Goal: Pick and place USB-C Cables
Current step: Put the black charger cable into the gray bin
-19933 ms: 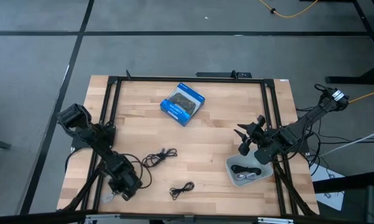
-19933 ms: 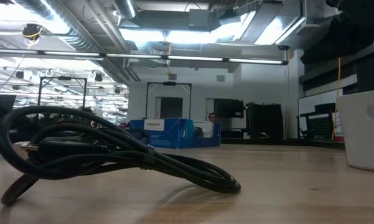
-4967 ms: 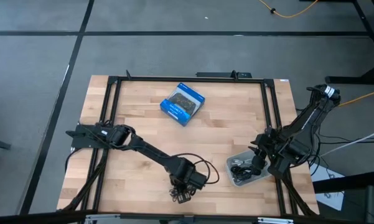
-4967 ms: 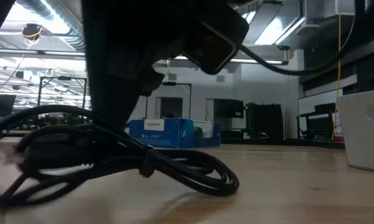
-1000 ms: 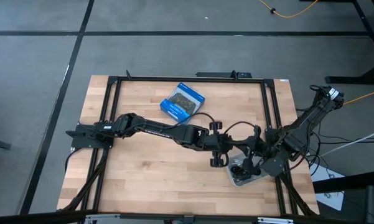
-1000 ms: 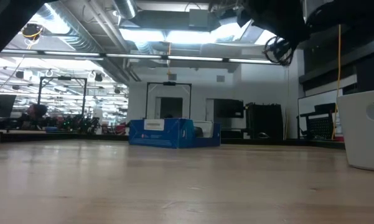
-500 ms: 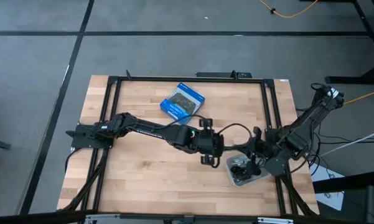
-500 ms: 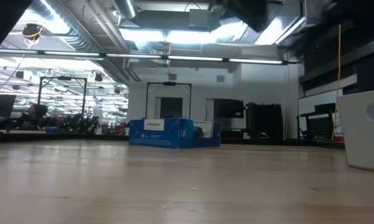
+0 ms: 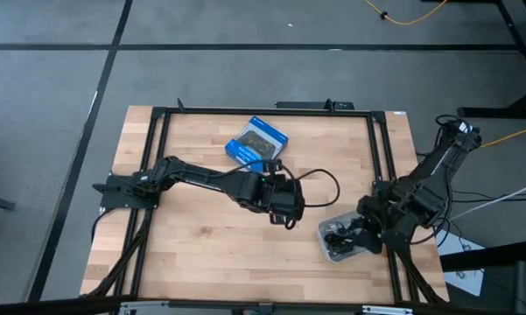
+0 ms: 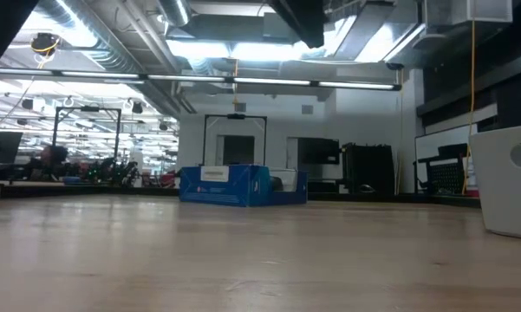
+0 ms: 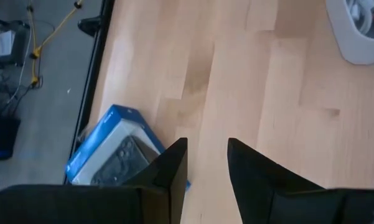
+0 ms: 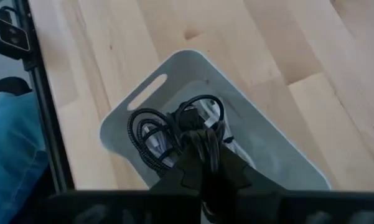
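While cables (image 12: 180, 127) lie heaped in bin (image 12: 280, 155), plugs indistinct; right gripper (image 12: 205, 163) fingers together above heap, tips hiding part. Left gripper (image 11: 202, 163) fingers apart, empty, beside box (image 11: 112, 152), well apart from bin.

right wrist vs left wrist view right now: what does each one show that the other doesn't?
Only the right wrist view: the black USB-C cables piled inside the grey bin, its handle slot, and the shut right gripper above them.

Only the left wrist view: the blue box near the table edge, the floor past it, and the open, empty left gripper.

Both: the wooden table and the grey bin, though the left wrist view catches only one corner of it.
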